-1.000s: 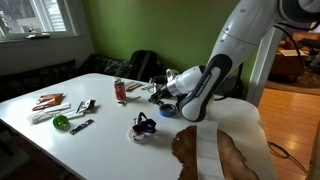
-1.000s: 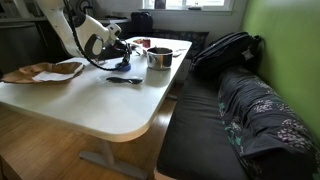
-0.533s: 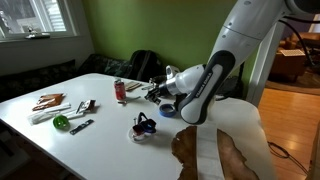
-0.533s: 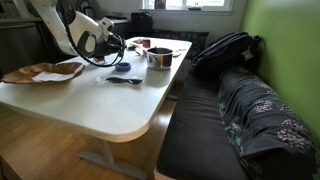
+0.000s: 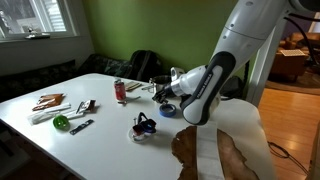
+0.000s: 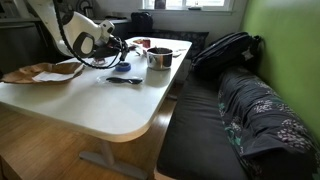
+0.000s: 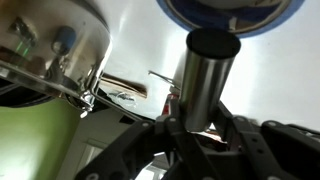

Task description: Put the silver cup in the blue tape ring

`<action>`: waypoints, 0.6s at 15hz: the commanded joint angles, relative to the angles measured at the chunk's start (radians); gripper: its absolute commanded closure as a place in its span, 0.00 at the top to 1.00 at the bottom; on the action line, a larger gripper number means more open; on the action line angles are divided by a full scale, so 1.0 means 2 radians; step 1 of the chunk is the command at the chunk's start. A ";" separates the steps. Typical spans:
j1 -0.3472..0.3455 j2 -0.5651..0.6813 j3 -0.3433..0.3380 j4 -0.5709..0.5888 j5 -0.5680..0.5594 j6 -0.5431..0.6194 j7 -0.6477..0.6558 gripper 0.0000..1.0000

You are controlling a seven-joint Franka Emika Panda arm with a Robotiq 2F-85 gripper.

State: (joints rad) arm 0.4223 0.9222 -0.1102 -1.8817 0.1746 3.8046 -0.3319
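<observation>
Jaws clamped on silver cup point(image 7: 205, 85), apparently lifted off the tabletop point(image 5: 110, 140) near its arm-side edge. Blue tape ring point(image 7: 232, 10) lies just beyond the cup. Grasp done. Still left, I judge: set cup inside ring, release.

The arm point(image 6: 75, 35) has leaned back a little over the last second, its upper links tipping away from the steel pot point(image 6: 158, 58) on the desk point(image 6: 90, 100). The claw point(image 5: 160, 91), with the silver cup point(image 7: 205, 85) between its fingers, has crept up a touch and drifted slightly sideways.
</observation>
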 commanded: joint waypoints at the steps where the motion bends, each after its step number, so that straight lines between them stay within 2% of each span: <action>1: 0.025 -0.007 -0.024 -0.020 0.039 -0.028 -0.015 0.12; 5: 0.051 -0.017 -0.043 -0.039 0.061 -0.056 -0.015 0.12; 6: 0.055 -0.019 -0.046 -0.042 0.064 -0.058 -0.012 0.62; 7: 0.058 -0.018 -0.047 -0.042 0.065 -0.059 -0.010 0.62; 9: 0.065 -0.022 -0.050 -0.047 0.069 -0.058 -0.010 0.76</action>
State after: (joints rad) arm 0.5138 0.9149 -0.1870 -1.9294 0.2790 3.7203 -0.3492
